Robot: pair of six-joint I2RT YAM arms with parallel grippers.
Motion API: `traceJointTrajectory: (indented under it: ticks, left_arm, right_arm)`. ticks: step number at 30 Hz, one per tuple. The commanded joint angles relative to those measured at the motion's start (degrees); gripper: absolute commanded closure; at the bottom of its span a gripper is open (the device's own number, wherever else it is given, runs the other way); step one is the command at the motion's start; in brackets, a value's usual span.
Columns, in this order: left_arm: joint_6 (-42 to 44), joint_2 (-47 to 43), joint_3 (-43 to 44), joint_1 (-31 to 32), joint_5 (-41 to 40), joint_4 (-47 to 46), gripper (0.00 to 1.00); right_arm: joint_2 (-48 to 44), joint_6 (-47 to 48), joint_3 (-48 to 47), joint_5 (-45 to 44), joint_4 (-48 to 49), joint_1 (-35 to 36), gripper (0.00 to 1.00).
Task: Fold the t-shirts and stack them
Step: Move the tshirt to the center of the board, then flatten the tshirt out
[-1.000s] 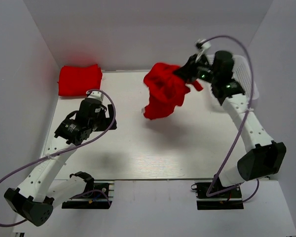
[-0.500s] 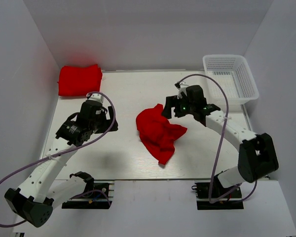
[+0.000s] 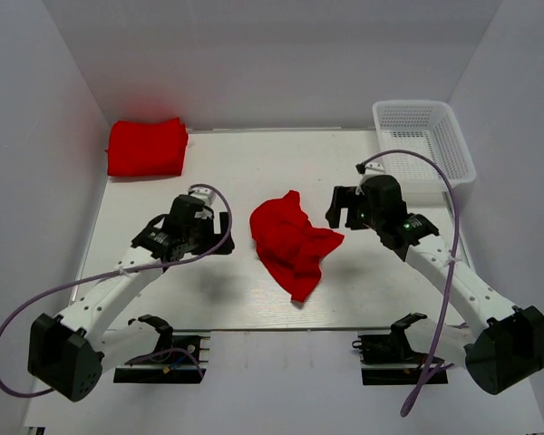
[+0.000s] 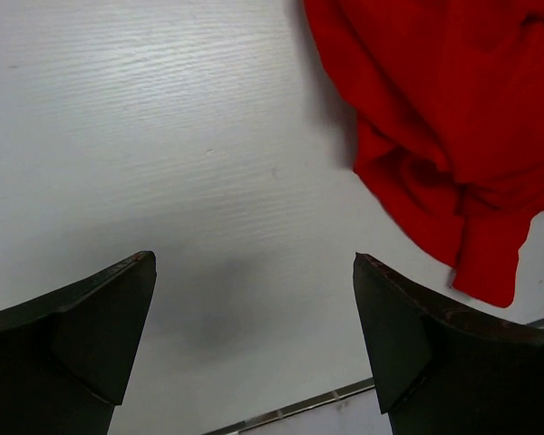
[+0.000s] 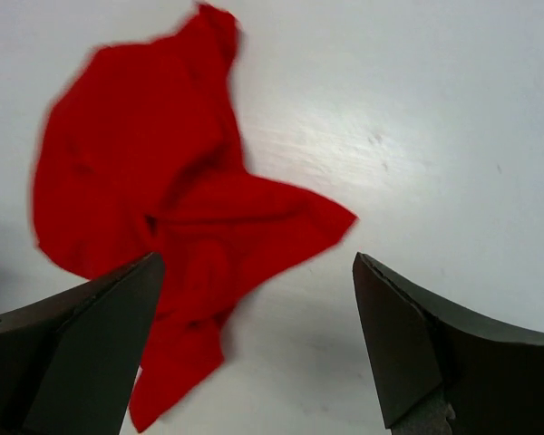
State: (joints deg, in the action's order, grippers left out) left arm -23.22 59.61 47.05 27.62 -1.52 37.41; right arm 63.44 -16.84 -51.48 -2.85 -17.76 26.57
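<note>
**Desk:** What lies at the left of the white table (image 3: pixel 245 172)?

**Photographer:** A folded t-shirt (image 3: pixel 146 148), plain bright red, squared into a flat pad at the table's ten o'clock corner, against the back wall.

**Desk:** And moving right?

**Photographer:** The left gripper (image 3: pixel 223 234) hangs over bare tabletop with its jaws spread wide and nothing between them. Its wrist camera shows the two dark fingers (image 4: pixel 91 317) well apart, with red cloth at one o'clock of them.

**Desk:** That cloth is the second shirt?

**Photographer:** Yes. The crumpled t-shirt (image 3: pixel 290 243) lies loose in the middle of the table, the same plain red. It is bunched in soft folds, with one point reaching toward twelve o'clock and a tail trailing toward six. No gripper touches it.

**Desk:** The right side?

**Photographer:** The right gripper (image 3: pixel 337 208) sits just beside the heap at its two o'clock, its jaws also wide and empty. From its wrist view the shirt (image 5: pixel 163 208) fills the left half. A white mesh basket (image 3: pixel 426 136) stands at the table's one o'clock corner
</note>
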Motion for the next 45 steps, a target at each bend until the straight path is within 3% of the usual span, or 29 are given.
traceJointTrajectory:
  ticks: [1,7,14,21,24,27,28,29,31,32,45]
  left_arm:
    - [4.4,3.0,-3.3,0.6,10.4,-11.0,0.0]
    - [8.2,11.6,-5.5,3.3,17.5,-20.3,0.05]
    - [9.7,16.8,-7.8,6.9,15.6,-31.8,0.06]
    - [10.8,24.5,-6.5,8.6,13.6,-37.6,0.18]
    - [11.6,27.9,-4.2,9.1,14.1,-37.1,0.29]
    - [12.2,28.6,-4.2,9.1,14.1,-37.8,0.52]
    - [12.2,28.6,-4.2,9.1,14.1,-38.5,0.53]
    - [12.2,28.6,-4.2,9.1,14.1,-38.5,0.65]
    - [12.2,28.0,-4.8,9.1,14.7,-40.0,0.77]
    - [12.2,28.0,-4.8,9.1,14.7,-40.7,1.0]
    - [10.3,16.1,-11.3,9.1,14.6,-44.4,1.0]
  right_arm:
    - [-0.4,-6.2,2.4,-10.8,-6.0,-0.5,0.1]
    - [2.9,-10.1,3.2,-13.9,-8.1,-1.4,0.1]
    - [8.5,-10.0,3.0,-10.8,-8.2,-2.6,0.1]
    - [11.5,-11.0,3.4,-9.7,-6.4,-3.3,0.1]
    - [11.7,-11.2,3.7,-9.7,-5.5,-3.8,0.1]
    - [12.5,-10.7,4.1,-9.0,-4.6,-4.2,0.1]
    - [12.5,-10.3,4.1,-8.7,-3.8,-4.2,0.1]
    - [13.4,-10.3,4.2,-8.2,-3.5,-4.2,0.1]
    - [14.6,-9.1,3.9,-6.7,-2.7,-4.2,0.1]
    - [15.9,-8.5,3.8,-6.2,-2.4,-4.2,0.1]
    - [27.0,0.0,-1.3,1.5,4.5,-4.2,0.1]
